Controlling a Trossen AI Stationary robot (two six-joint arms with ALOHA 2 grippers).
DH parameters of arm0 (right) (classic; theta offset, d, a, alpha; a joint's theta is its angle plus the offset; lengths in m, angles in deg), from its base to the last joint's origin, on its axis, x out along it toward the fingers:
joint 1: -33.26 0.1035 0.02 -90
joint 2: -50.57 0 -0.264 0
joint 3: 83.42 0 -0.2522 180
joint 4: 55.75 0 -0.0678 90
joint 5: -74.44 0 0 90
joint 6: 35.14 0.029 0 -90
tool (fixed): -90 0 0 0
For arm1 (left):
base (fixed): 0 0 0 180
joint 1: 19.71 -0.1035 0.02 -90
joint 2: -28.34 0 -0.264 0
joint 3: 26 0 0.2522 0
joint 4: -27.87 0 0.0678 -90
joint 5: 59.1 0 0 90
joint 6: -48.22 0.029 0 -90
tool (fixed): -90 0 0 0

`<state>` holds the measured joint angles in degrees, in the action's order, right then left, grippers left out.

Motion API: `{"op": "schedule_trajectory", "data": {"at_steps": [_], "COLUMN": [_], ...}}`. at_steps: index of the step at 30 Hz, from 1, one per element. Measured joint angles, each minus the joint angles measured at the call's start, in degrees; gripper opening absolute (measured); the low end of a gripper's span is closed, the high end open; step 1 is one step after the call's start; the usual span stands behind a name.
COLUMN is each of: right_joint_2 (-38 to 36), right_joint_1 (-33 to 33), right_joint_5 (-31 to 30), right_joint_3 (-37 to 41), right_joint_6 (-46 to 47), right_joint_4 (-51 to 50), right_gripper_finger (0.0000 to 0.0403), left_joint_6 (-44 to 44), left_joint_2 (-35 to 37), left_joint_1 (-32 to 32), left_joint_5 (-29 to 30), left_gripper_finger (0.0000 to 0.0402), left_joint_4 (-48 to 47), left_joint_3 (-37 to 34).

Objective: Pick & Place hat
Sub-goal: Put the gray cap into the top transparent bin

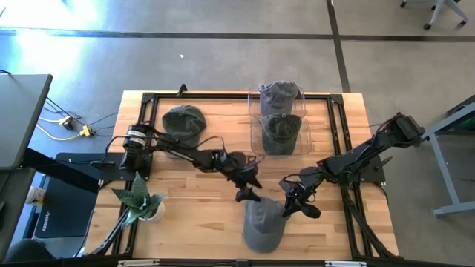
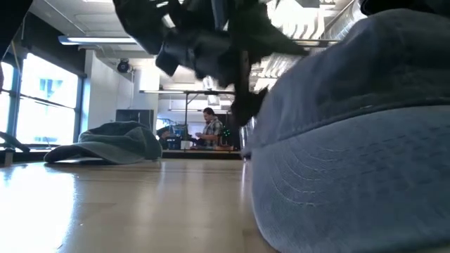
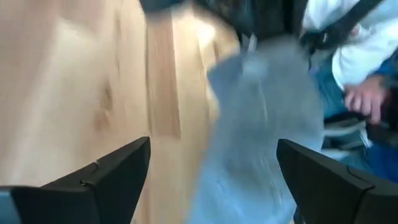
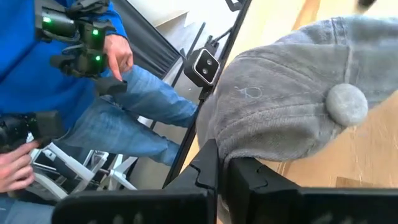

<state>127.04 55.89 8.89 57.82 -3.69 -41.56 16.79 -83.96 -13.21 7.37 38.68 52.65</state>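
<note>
Left gripper (image 1: 249, 194) is spread wide open, holding nothing, hovering just off the top edge of the grey hat (image 1: 263, 224) sitting near the front edge of the desk (image 1: 193, 215). Right gripper (image 1: 291, 208) is clamped fully closed at the hat's right edge.

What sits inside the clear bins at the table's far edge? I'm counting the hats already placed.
Two grey hats: one in the far clear bin, one in the near bin. Whether anything lies beneath them is hidden by the hats themselves.
</note>
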Motion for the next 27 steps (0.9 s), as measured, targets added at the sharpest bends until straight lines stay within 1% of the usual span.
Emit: {"op": "schedule_trajectory", "data": {"at_steps": [3,5,8,11,14,16,19,21,23,27], "right_joint_2": [0.00,0.00,0.00,0.00,0.00,0.00,0.00,0.00,0.00,0.00], "right_joint_1": [0.02,0.02,0.02,0.02,0.02,0.02,0.02,0.02,0.02,0.32], "right_joint_5": [-0.09,-0.18,-0.26,-0.75,-0.96,-0.95,-0.94,-0.92,-0.85,1.82], "right_joint_3": [-0.01,0.00,-0.01,-0.01,-0.01,0.01,0.01,0.01,0.01,0.04], "right_joint_6": [-1.40,-2.02,-2.03,-2.12,-1.95,-1.73,-0.17,1.35,2.59,5.97], "right_joint_4": [0.48,0.49,0.67,0.75,1.59,2.55,3.99,4.32,4.69,7.83], "right_gripper_finger": [0.0011,0.0011,0.0005,0.0006,0.0010,0.0008,0.0004,0.0006,0.0009,0.0004], "left_joint_6": [2.10,2.52,2.51,2.05,2.76,2.23,2.30,3.89,3.58,2.50], "left_joint_2": [0.70,0.35,-3.69,-6.06,-8.36,-9.16,-8.90,-8.38,-8.73,-7.84], "left_joint_1": [-0.85,-1.00,-1.36,-1.10,-0.34,0.10,0.56,0.71,1.47,2.93], "left_joint_5": [-0.24,-2.53,-5.64,-9.52,-10.23,-14.06,-18.17,-20.95,-24.02,-28.92], "left_gripper_finger": [0.0344,0.0344,0.0344,0.0344,0.0344,0.0344,0.0336,0.0317,0.0288,0.0203], "left_joint_4": [5.13,7.78,10.32,7.16,6.12,1.47,-1.25,-2.99,-5.08,-5.92], "left_joint_3": [0.26,0.04,2.14,3.70,7.68,8.77,11.49,12.54,13.05,14.02]}}
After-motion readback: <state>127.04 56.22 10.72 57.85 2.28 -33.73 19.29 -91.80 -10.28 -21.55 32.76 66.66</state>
